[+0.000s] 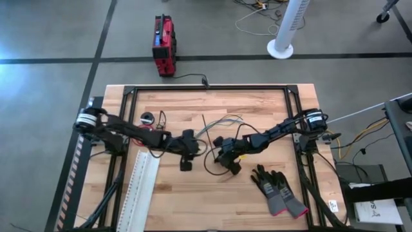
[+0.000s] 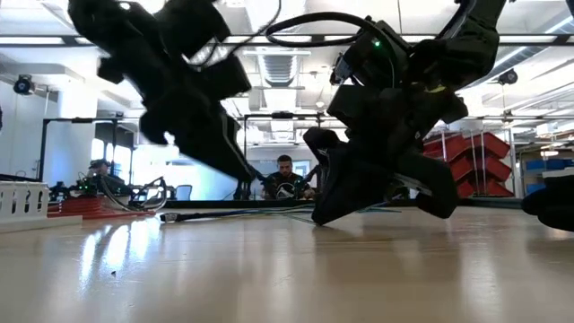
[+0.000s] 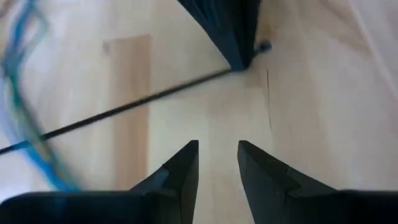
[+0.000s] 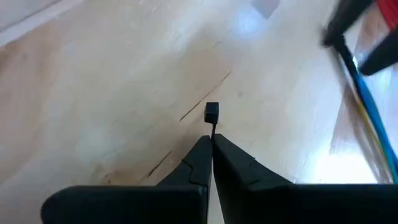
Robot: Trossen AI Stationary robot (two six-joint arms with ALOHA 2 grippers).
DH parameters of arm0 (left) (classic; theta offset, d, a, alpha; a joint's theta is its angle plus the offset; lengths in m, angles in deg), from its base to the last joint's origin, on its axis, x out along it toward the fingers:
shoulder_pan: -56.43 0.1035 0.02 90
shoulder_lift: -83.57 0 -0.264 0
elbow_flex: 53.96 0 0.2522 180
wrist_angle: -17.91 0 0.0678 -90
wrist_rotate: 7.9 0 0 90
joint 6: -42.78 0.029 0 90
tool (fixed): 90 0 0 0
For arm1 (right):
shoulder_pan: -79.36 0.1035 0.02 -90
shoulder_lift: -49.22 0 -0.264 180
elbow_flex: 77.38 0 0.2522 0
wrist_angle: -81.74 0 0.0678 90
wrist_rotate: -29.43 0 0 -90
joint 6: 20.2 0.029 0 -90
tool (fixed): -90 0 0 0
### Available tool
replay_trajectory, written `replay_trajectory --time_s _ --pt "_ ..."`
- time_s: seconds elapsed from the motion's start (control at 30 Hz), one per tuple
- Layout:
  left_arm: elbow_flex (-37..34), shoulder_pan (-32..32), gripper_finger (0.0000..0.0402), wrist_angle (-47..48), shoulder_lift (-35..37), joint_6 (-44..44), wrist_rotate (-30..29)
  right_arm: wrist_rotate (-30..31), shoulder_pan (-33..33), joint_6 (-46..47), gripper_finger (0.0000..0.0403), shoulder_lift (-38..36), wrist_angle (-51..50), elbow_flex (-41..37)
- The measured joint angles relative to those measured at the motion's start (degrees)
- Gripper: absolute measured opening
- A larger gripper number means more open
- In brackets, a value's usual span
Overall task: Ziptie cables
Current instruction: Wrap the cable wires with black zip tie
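At table centre, cables: blue, yellow and grey wires (image 1: 209, 145) in a loose bundle, strands fanning toward the far side; small red and black coil (image 1: 149, 118) well apart, near the left arm's base.
Zip tie: thin black strip with a small square head (image 4: 211, 112), pinched near its head end in the right gripper, head just past the fingertips.
Right gripper (image 4: 212, 144): pressed together on the zip tie, low over the wooden table (image 1: 257, 109), beside the cable bundle.
Left gripper (image 3: 217, 152): spread, nothing between the fingers (image 3: 183, 165), hovering over bare wood beside the bundle; the straight black zip tie crossing the board ahead of it.
Beside the left arm: long white slotted strip (image 1: 143, 187), lying lengthwise toward the near edge.
Near the right front corner: pair of black gloves (image 1: 278, 188) with grey cuffs, side by side, apart from the cables.
Beyond the table: red box (image 1: 163, 44) on the floor, its black cord running to the table's far edge.
Low view background: seated person (image 2: 285, 177) behind the table, partly hidden by the arms.
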Motion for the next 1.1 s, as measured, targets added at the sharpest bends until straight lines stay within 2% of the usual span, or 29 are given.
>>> replay_trajectory --time_s 0.13,0.23,0.3,0.37,0.47,0.6,0.67,0.73,0.87,1.0,1.1 --pt "-3.6 0.3 0.0099 -1.7 5.3 -4.1 -9.8 0.2 -0.1 -1.4 0.0 0.0 1.9 0.0" --pt "-9.0 1.9 0.0099 -9.8 8.7 -7.0 -16.4 0.4 -0.1 -1.7 0.0 0.0 2.5 0.0" --pt "-12.5 4.6 0.0098 -18.7 9.9 -9.4 -15.6 0.6 -0.2 -2.3 0.0 0.2 3.2 0.0" --pt "-15.0 8.4 0.0098 -25.9 10.2 -12.5 -11.6 0.6 -0.2 -2.5 0.0 0.2 3.7 0.0" --pt "-16.6 15.4 0.0091 -30.4 9.9 -21.2 -5.6 1.1 -0.2 -2.7 0.0 0.2 4.4 0.0" --pt "-16.4 24.7 0.0072 -30.4 7.5 -29.5 0.9 1.4 -0.3 -1.7 0.0 0.2 5.0 0.0" --pt "-15.7 27.4 0.0064 -30.3 6.0 -28.8 1.5 2.8 -0.3 -1.5 0.0 0.2 5.1 0.0" --pt "-14.5 29.1 0.006 -30.6 4.5 -24.2 0.5 3.9 -0.4 -1.2 0.0 0.2 5.1 0.0" --pt "-12.4 29.8 0.0061 -30.0 2.7 -21.3 -0.8 4.6 -0.5 -0.5 0.0 0.2 5.1 0.0" --pt "-9.5 29.7 0.006 -29.5 0.7 -25.4 -0.9 4.6 -0.6 0.0 0.0 0.2 4.9 0.0" --pt "-6.2 30.6 0.0059 -22.4 -1.5 -28.6 1.1 4.6 -0.7 -0.1 0.0 0.2 4.9 0.0"
